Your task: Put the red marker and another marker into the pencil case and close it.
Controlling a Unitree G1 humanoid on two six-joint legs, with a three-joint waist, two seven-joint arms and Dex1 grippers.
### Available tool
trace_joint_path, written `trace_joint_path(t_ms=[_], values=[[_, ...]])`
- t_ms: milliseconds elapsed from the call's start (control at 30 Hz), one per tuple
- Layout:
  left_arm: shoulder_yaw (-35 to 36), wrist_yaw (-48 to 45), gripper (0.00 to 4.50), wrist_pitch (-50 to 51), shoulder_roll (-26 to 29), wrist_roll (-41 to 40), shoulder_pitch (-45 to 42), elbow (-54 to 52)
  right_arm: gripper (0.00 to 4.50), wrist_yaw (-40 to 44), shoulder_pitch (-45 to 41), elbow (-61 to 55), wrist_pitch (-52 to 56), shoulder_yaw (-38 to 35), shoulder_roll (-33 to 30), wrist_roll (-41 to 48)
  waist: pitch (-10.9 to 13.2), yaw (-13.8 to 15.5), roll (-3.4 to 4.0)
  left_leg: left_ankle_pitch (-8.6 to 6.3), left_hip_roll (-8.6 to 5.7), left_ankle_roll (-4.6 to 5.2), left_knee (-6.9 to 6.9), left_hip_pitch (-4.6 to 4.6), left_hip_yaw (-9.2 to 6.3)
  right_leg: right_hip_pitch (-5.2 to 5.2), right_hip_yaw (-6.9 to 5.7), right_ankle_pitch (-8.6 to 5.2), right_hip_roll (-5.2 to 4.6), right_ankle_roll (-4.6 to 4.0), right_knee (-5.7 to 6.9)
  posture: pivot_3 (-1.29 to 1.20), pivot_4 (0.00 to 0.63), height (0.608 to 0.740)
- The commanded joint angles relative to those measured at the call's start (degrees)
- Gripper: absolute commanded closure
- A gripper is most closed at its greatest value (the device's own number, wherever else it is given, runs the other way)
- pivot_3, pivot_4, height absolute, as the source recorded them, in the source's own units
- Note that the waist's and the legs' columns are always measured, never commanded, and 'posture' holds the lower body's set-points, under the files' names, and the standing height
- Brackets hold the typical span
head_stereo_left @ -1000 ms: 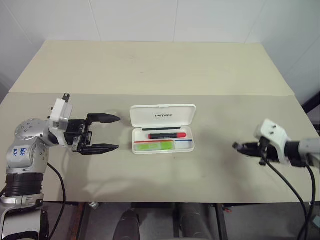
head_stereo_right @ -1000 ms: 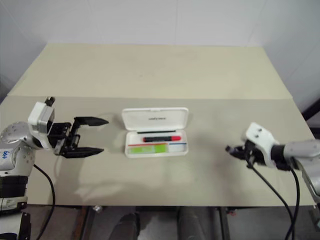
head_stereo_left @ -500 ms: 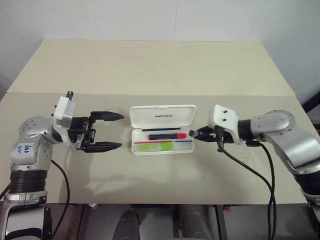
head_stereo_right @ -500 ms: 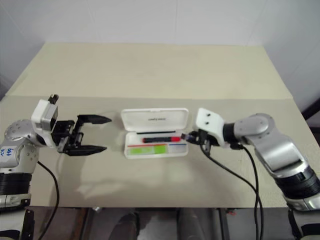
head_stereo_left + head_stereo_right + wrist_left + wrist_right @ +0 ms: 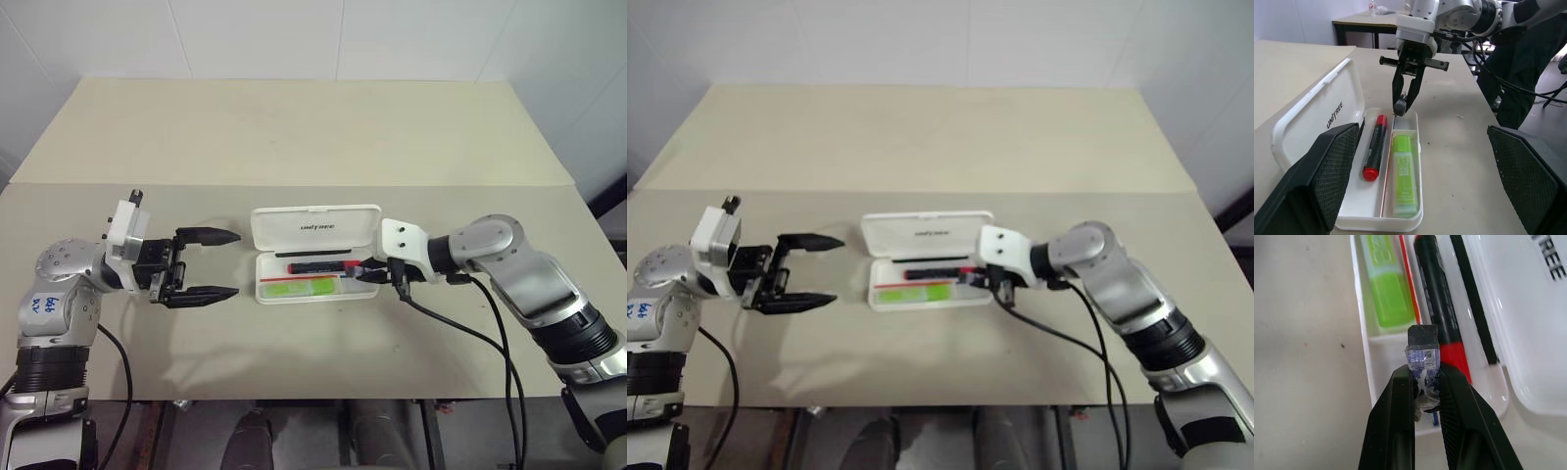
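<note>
The case [image 5: 315, 257] is lying open in the middle of the table [image 5: 294, 127], with its lid [image 5: 315, 225] standing up at the back. The red marker [image 5: 319, 265] is lying inside the tray, along the back part near the lid. The green marker [image 5: 300, 286] is lying inside too, in the front part, just beside the red one. A thin red stripe is running between them. The right gripper [image 5: 364, 269] is reaching down over the right end of the tray, above the red tip of the red marker. Its two black fingers [image 5: 1396, 411] are squeezing tight on a small dark block [image 5: 1422, 348] with a bluish wrap. The block is hanging just over the small end part of the tray, and I cannot tell if it is touching anything there. The left gripper [image 5: 217, 264] is waiting on the left side of the case, apart from it. Its fingers [image 5: 208, 235] are spreading wide and holding nothing, and they are pointing across at the case. A black cable [image 5: 460, 338] is hanging from the right arm and drooping over the front of the table.
</note>
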Motion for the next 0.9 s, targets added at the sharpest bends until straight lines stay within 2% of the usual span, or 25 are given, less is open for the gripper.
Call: trace_joint_path(t_ms=[33, 233, 367, 500, 633, 733, 833, 900], values=[[1.6, 0.47, 0.0, 0.09, 0.86, -1.09, 0.31, -2.15, 3.41, 0.69, -1.12, -0.87, -0.84, 0.04, 0.39, -1.16, 0.0, 0.02, 0.0, 0.0, 0.0, 0.0, 0.01, 0.0, 0.0, 0.0, 0.0, 0.0, 0.0, 0.0, 0.0, 0.0, 0.15, 0.74], [1.15, 0.67, 0.0, -0.13, 0.71, -0.82, -0.08, -1.84, 1.47, 1.88, -0.03, -1.38, -1.12, -0.01, 0.04, -1.85, 0.0, 0.02, 0.0, 0.0, 0.0, 0.0, 0.01, 0.0, 0.0, 0.0, 0.0, 0.0, 0.0, 0.0, 0.0, 0.0, 0.15, 0.74], [0.6, 0.67, 0.0, -0.41, 0.38, -0.44, -0.74, -1.23, 0.02, 2.1, 0.12, -1.23, -1.14, -0.68, -0.41, -2.47, 0.0, 0.01, 0.0, 0.0, 0.0, 0.0, 0.01, 0.0, 0.0, 0.0, 0.0, 0.0, 0.0, 0.0, 0.0, 0.0, 0.15, 0.74], [-0.03, 0.77, 0.0, -1.0, -0.12, 0.16, -1.46, -0.5, 0.02, 1.97, 0.21, -1.86, -1.0, -2.28, -0.97, -2.13, 0.0, 0.0, 0.0, 0.0, 0.0, 0.0, 0.01, 0.0, 0.0, 0.0, 0.0, 0.0, 0.0, 0.0, 0.0, 0.0, 0.15, 0.74], [-0.42, 1.64, 0.0, -3.16, -0.87, 1.65, -2.65, 1.03, 0.02, 1.25, 1.76, -3.86, -0.27, -7.0, -0.72, 1.54, 0.0, 0.06, 0.0, 0.0, -0.01, 0.0, 0.01, 0.0, 0.0, 0.0, 0.0, 0.0, 0.0, 0.0, 0.0, 0.0, 0.15, 0.74], [-0.49, 2.35, 0.0, -4.17, -1.05, 2.69, -3.35, 2.2, 0.02, 0.85, 4.72, -6.39, 0.72, -13.02, 0.19, 7.29, 0.0, 0.19, 0.0, 0.0, -0.01, 0.0, 0.0, 0.0, -0.01, 0.01, 0.0, 0.0, 0.0, 0.01, 0.0, 0.0, 0.15, 0.74], [-0.67, 3.46, 0.0, -6.57, -1.73, 4.32, -5.27, 4.65, 0.02, -0.16, 11.25, -9.02, -3.95, -24.3, 4.84, 17.36, -0.01, 0.39, -0.03, 0.0, 0.0, 0.0, 0.0, -0.01, -0.03, 0.02, -0.01, 0.0, 0.0, 0.01, -0.01, 0.0, 0.15, 0.74], [-1.03, 3.14, 0.0, -8.13, -2.01, 5.13, -6.36, 6.21, 0.02, -1.14, 14.18, -9.63, -4.71, -27.71, 6.08, 19.88, -0.01, 0.49, -0.03, 0.0, 0.0, 0.0, -0.01, -0.01, -0.06, 0.05, -0.03, 0.01, 0.02, 0.02, -0.01, 0.0, 0.15, 0.74]])
